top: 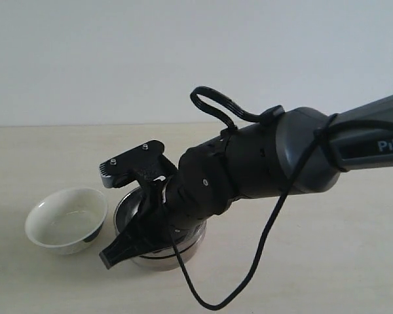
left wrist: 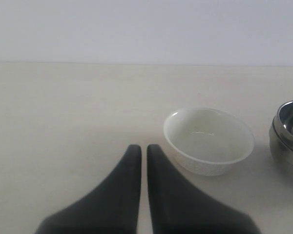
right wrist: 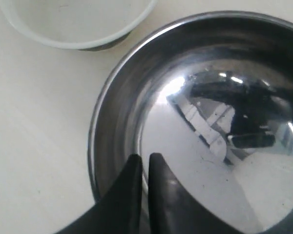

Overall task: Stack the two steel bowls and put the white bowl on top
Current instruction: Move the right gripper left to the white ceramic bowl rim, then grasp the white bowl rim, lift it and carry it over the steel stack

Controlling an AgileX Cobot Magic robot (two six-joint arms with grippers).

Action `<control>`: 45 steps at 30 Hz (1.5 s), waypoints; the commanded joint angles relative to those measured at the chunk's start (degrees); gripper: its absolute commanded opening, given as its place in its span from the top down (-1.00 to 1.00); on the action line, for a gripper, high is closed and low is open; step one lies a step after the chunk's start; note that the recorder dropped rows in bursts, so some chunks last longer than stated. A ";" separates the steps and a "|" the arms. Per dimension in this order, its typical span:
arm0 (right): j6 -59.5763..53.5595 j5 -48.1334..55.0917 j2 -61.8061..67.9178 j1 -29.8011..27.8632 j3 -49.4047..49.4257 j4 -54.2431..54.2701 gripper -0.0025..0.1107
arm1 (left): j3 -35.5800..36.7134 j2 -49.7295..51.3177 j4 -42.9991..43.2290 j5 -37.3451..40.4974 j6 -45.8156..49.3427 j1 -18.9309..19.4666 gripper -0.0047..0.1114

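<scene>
Beige tabletop (left wrist: 63, 107) spreads wide beside white bowl (left wrist: 208, 141), near steel bowl (left wrist: 288, 131).

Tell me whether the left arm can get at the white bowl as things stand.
Probably yes. The white bowl sits upright ahead of the left gripper, with only bare table between them. The steel bowls stand apart to one side, and the right gripper hangs over those, not over the white bowl.
</scene>
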 commanded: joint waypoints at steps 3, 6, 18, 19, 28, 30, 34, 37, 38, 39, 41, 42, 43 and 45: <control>-0.14 -4.84 -0.52 0.10 0.23 -0.31 0.96 | 0.17 -0.18 0.00 -0.43 -0.27 -0.29 0.85; -1.58 -7.17 -1.09 0.10 0.23 -0.56 0.96 | 0.17 -0.18 0.00 -0.43 -0.27 -0.29 0.85; -8.24 -7.35 -8.72 1.94 0.23 -0.99 0.91 | 0.17 -0.18 0.00 -0.43 -0.27 -0.29 0.85; -8.80 -7.11 -8.33 2.53 0.23 -0.99 0.83 | 0.17 -0.18 0.00 -0.43 -0.27 -0.29 0.85; -13.60 -12.86 -2.24 7.75 -0.50 -1.13 -0.25 | 0.17 -0.18 0.00 -0.43 -0.27 -0.29 0.85; -17.00 -12.60 -0.45 8.70 -1.96 -1.13 -0.25 | 0.17 -0.18 0.00 -0.43 -0.27 -0.29 0.85; -20.05 -11.66 3.46 9.87 -6.32 -1.13 -0.25 | 0.17 -0.18 0.00 -0.43 -0.27 -0.29 0.85; -20.05 -9.90 6.63 9.87 -10.02 -1.13 -0.25 | 0.17 -0.18 0.00 -0.43 -0.27 -0.29 0.85; -20.05 -9.04 7.76 9.87 -11.35 -1.13 -0.25 | 0.17 -0.18 0.00 -0.43 -0.27 -0.29 0.85; -20.05 -8.47 8.84 9.87 -12.56 -1.13 -0.25 | 0.17 -0.18 0.00 -0.43 -0.27 -0.29 0.85; -20.05 -7.61 10.69 9.87 -14.67 -1.13 -0.25 | 0.17 -0.18 0.00 -0.43 -0.27 -0.29 0.85; -20.31 -7.08 11.36 9.87 -15.79 -1.23 -0.25 | 0.17 -0.18 0.00 -0.43 -0.27 -0.29 0.85; -20.44 -6.62 12.22 9.87 -16.65 -1.23 -0.25 | 0.17 -0.18 0.00 -0.43 -0.27 -0.29 0.85; -20.52 -6.07 13.72 9.87 -18.53 -1.47 -0.23 | 0.17 -0.18 0.00 -0.43 -0.27 -0.29 0.85</control>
